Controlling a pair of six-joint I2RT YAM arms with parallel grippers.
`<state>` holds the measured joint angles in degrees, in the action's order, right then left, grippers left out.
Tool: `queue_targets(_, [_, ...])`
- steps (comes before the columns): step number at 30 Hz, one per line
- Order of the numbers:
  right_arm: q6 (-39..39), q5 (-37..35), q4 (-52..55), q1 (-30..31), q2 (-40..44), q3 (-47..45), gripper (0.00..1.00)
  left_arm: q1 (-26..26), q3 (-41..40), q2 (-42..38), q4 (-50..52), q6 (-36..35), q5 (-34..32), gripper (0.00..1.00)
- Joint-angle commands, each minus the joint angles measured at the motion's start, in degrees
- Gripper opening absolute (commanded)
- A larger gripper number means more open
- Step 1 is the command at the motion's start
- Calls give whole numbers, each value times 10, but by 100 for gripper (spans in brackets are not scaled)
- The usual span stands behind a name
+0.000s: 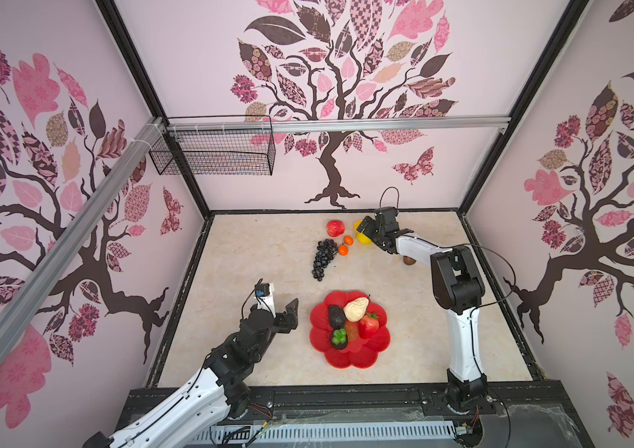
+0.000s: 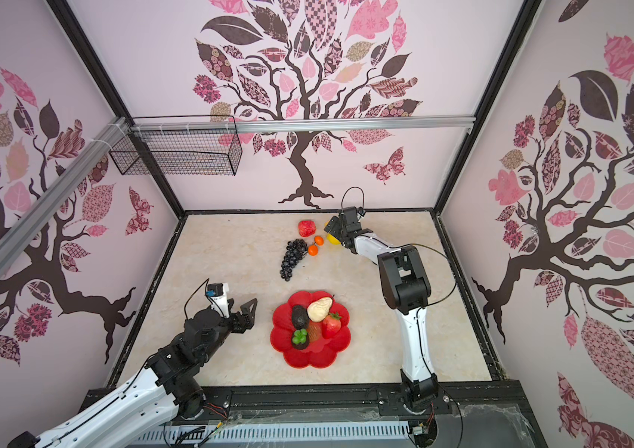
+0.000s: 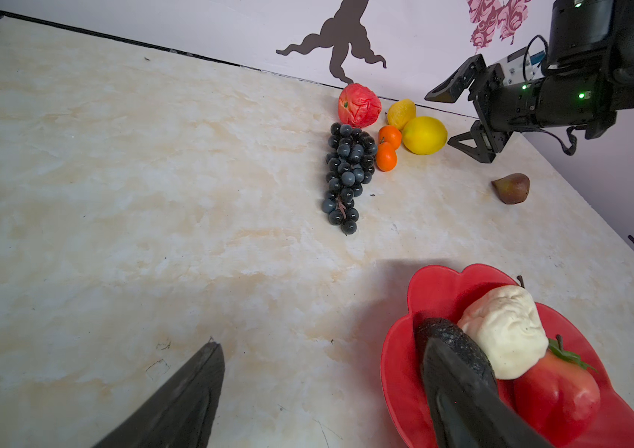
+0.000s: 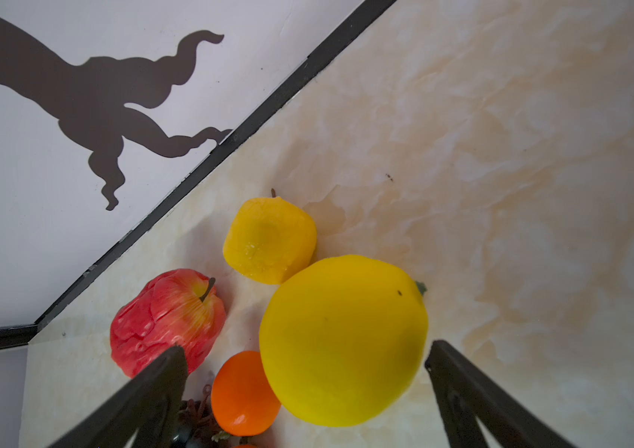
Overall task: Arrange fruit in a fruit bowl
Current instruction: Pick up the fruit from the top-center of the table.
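The job is roughly a third done. The red bowl (image 1: 346, 360) sits at the near middle of the tabletop (image 1: 261, 263) and holds four pieces: a dark avocado (image 1: 336, 316), a cream pear (image 1: 356, 308) leaning against it, a strawberry (image 1: 369, 325), and a dark round fruit with green leaves (image 1: 339, 339).

Seven pieces are left outside it, all toward the far wall. They are the grapes (image 1: 323, 256), the apple (image 1: 335, 228), two oranges (image 1: 348, 240) (image 1: 343, 250), the lemon (image 4: 342, 341), a small yellow fruit (image 4: 268, 240) just behind it, and a brown pear (image 3: 511, 188) off on its own near the right arm.

The left gripper (image 1: 280, 310) hangs just beside the bowl with its jaws spread and nothing between them. The right gripper (image 3: 441, 118) is also spread wide and empty, aimed at the lemon – close to it, though I can't tell whether a jaw touches. The lemon looks like the next piece to go, judging by that aim.
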<state>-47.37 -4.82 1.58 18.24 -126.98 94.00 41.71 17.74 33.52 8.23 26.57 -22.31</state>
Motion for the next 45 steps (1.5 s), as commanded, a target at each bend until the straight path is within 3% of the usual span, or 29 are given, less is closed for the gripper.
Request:
queue_targets(1, [-27,-18,49,-2,-43,35,100,-2,-5,-5,-1,0,-5,84])
queue_targets(10, [-40,-16,94,-2,-95,100,97,-2,-6,-12,3,0,-8,85])
queue_targets(21, [-27,-16,73,-2,-84,63,79,-2,-6,-10,3,0,-10,85])
queue_targets(28, [0,-21,45,-2,-62,30,72,-2,-6,-5,0,1,-9,86])
queue_targets(37, [29,-18,-35,-2,27,-67,69,-2,-6,2,-4,1,-9,86])
queue_targets(45, [97,36,-110,6,140,-185,69,-2,-6,27,-20,4,6,86])
